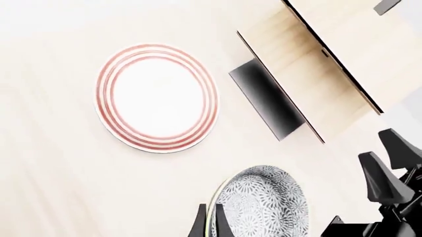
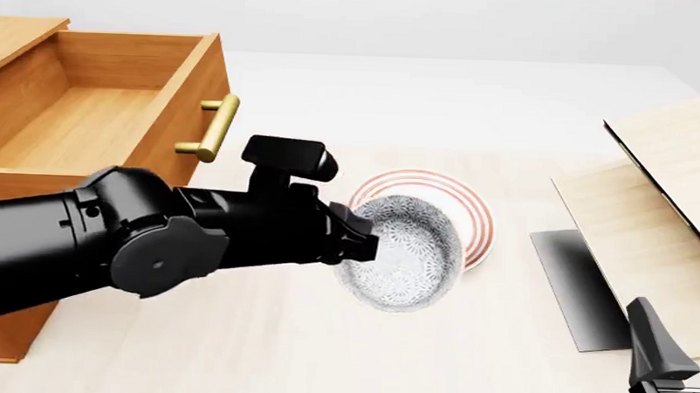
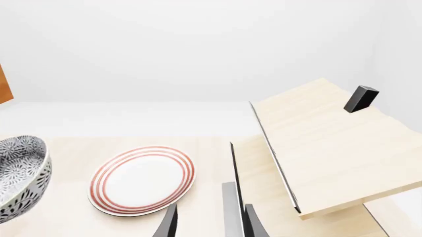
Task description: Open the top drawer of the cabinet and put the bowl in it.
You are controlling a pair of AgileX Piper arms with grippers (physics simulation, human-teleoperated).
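While the top drawer (image 2: pixel 85 109) of the cabinet (image 2: pixel 4 263) stands pulled out, your left claw (image 2: pixel 355 236) carries the bowl (image 2: pixel 407 251) above the tabletop (image 2: pixel 321 353).

Ordered largest to smallest: the pale tabletop runs back to a plain white room; the orange-brown cabinet sits at its left, its open drawer showing a bare wooden floor behind the brass handle (image 2: pixel 213 126), ready to receive the bowl. A pale wood structure (image 2: pixel 663 225) occupies the right side. Your left claw pinches the speckled bowl by its rim, one finger on each side of the wall, so it hangs tilted, near the plate. The red-ringed plate (image 1: pixel 157 97) lies flat beneath and beyond it. Your right claw (image 3: pixel 209 224) idles at the near right, fingers parted, holding nothing.
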